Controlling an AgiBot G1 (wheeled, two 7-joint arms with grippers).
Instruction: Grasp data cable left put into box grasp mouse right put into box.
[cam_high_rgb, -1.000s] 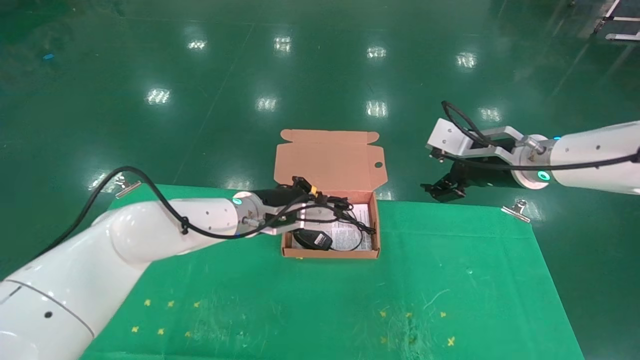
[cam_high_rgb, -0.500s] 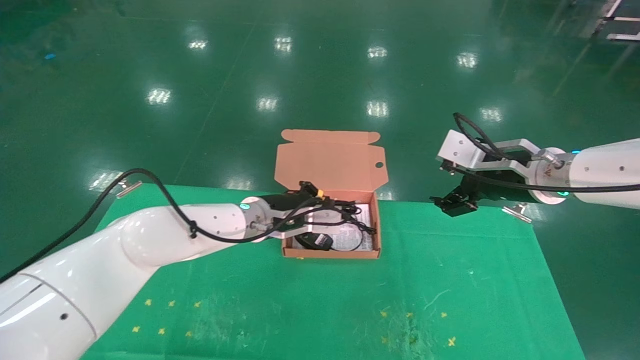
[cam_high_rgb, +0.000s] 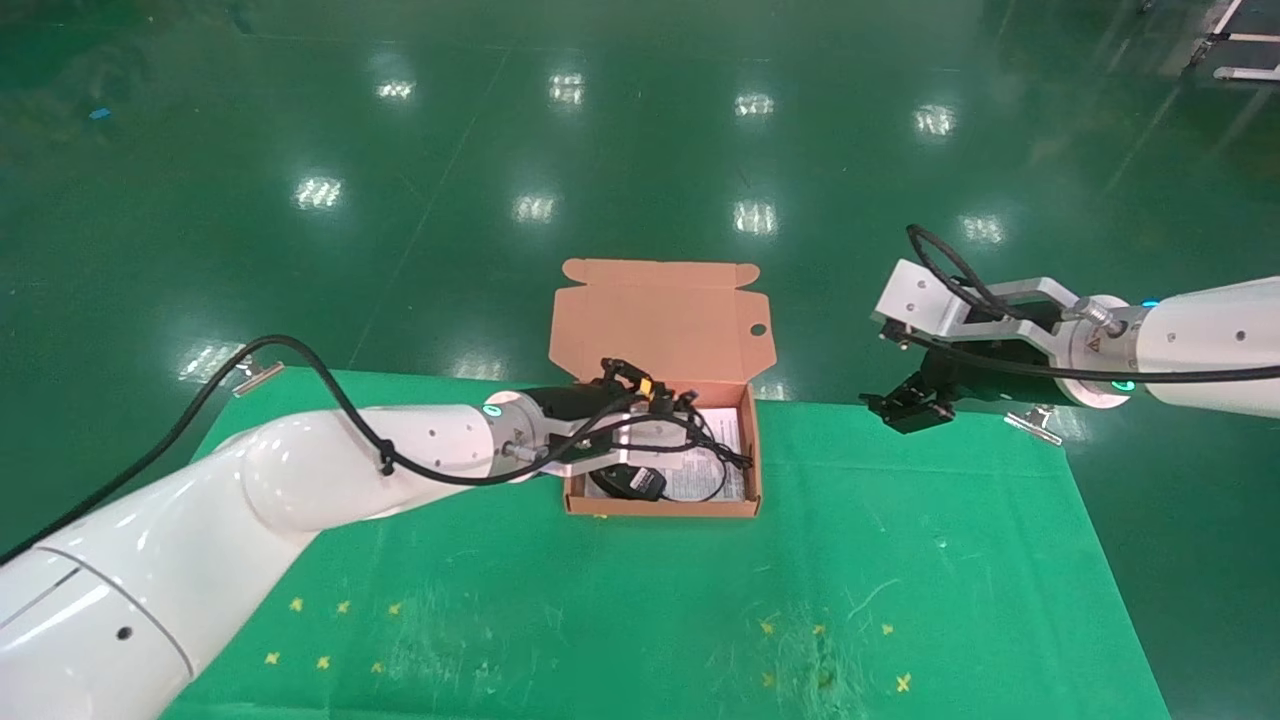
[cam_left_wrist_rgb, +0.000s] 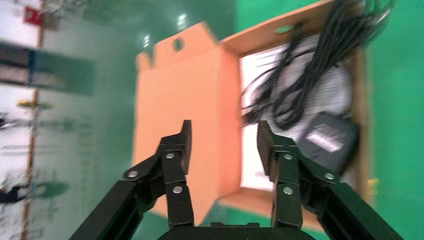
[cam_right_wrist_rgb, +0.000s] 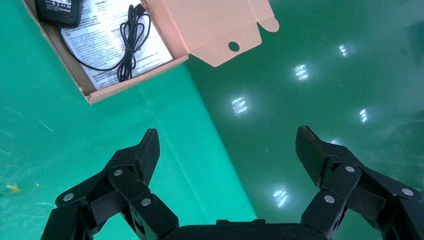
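The box (cam_high_rgb: 660, 507) stands open at the table's far middle, its lid (cam_high_rgb: 660, 320) folded back behind it. Inside, on a white leaflet (cam_right_wrist_rgb: 107, 45), the black mouse (cam_high_rgb: 628, 482) lies label-up near the front left. The data cable (cam_high_rgb: 705, 438) lies in a long bundle across the leaflet. My left gripper (cam_high_rgb: 636, 384) hovers over the box's back left corner by the lid, open and empty. In the left wrist view that gripper (cam_left_wrist_rgb: 223, 140) faces the lid (cam_left_wrist_rgb: 185, 110), with the mouse (cam_left_wrist_rgb: 327, 140) and cable (cam_left_wrist_rgb: 305, 70) beyond. My right gripper (cam_high_rgb: 905, 402) hangs open off the table's far right edge.
A green cloth (cam_high_rgb: 650, 600) covers the table, held by metal clips (cam_high_rgb: 1030, 420) (cam_high_rgb: 255, 375) at the far corners. Small yellow crosses (cam_high_rgb: 330, 630) mark the near cloth. Glossy green floor (cam_high_rgb: 640, 150) lies beyond the far edge.
My left gripper has crept a little to the right over the box's back edge. The right arm drew back slightly to the right.
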